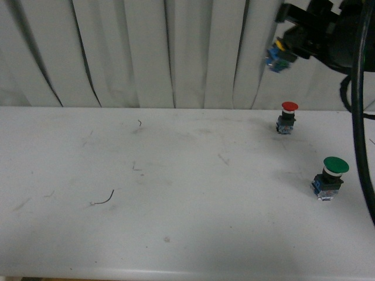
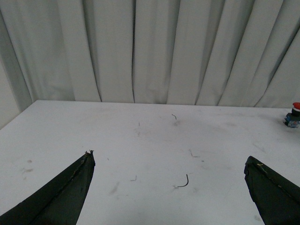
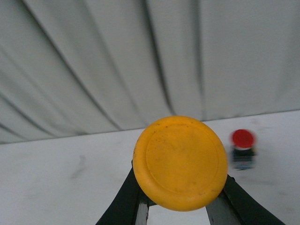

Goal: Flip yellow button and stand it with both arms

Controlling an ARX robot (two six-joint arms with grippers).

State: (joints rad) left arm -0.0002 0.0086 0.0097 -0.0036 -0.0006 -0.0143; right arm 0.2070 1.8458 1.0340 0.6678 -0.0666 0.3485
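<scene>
Your right pincer is clamped on the yellow button and holds it well above the bench, up against the curtain at the far right. That height looks deliberate. Lifted clear, the button can be turned over and passed across without scraping the surface or knocking the red button standing below it. Your left pincer is spread wide with nothing between its fingers, which suits a hand waiting to receive. I judge the handover not yet begun.

The front view shows the button tilted, with its blue block and a sliver of yellow, but little of the grip. The right wrist view fills that in: the cap faces the camera with a dark finger on each side beneath it, so the grip seems to be on the body behind the cap. Only the front view shows the green button, standing nearer the robot on the right. The left pincer shows only in its own wrist view, over bare bench.
</scene>
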